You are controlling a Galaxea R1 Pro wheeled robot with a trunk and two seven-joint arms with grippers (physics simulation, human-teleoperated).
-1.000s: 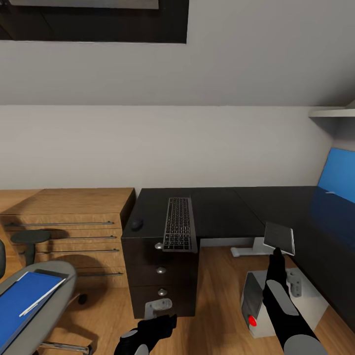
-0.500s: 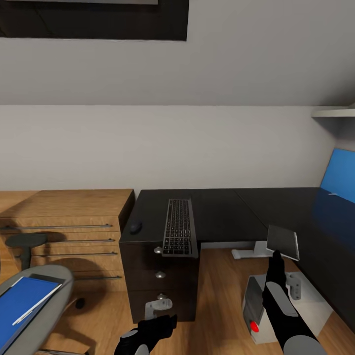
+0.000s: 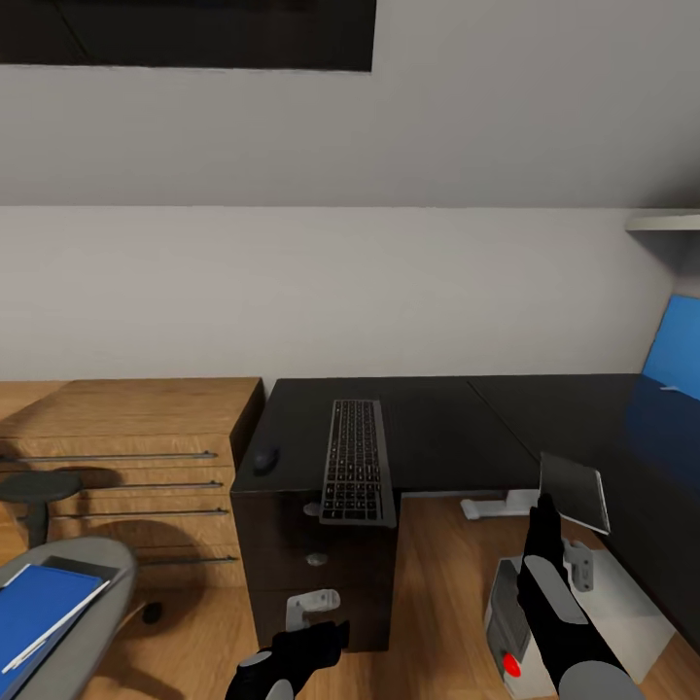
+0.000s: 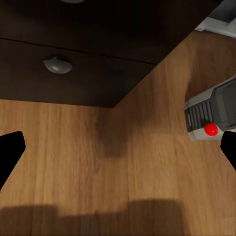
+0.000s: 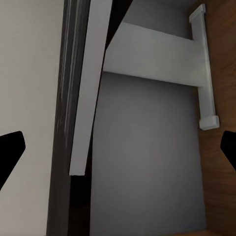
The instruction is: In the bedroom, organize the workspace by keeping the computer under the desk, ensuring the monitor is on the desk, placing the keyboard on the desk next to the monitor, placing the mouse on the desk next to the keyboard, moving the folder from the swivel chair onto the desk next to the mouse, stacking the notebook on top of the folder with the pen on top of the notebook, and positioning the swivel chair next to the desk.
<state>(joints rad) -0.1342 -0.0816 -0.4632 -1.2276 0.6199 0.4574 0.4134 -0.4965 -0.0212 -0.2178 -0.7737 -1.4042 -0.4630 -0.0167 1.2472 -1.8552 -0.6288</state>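
At the lower left edge of the head view, the chair (image 3: 83,622) is cut off, with the folder (image 3: 39,608) flat on its seat; a thin white stick on the folder may be the pen (image 3: 53,630), and a dark sliver behind the folder's far edge may be another item, too little showing to tell. Under the desk (image 3: 437,428) the computer (image 3: 583,622) lies partly hidden behind the right arm, its red button facing out. A blue panel (image 3: 676,350) is clipped by the right border.

On the desk's drawer end the keyboard (image 3: 354,462) lies lengthwise, its near end overhanging the front edge, and the mouse (image 3: 265,458) sits apart on its left.

The right gripper (image 3: 547,506) is open and holds nothing; beyond its tip shows a thin grey slab, apparently the notebook (image 3: 574,491), resting at the desk's front edge. In the right wrist view the desk's edge and white leg show between two black fingertips (image 5: 10,150) at the picture's sides.

The left gripper (image 3: 316,642) hangs low before the drawers (image 3: 316,564), its fingers spread wide and holding nothing; the left wrist view shows a drawer knob (image 4: 57,64), wood floor (image 4: 118,172) and the computer's red button.
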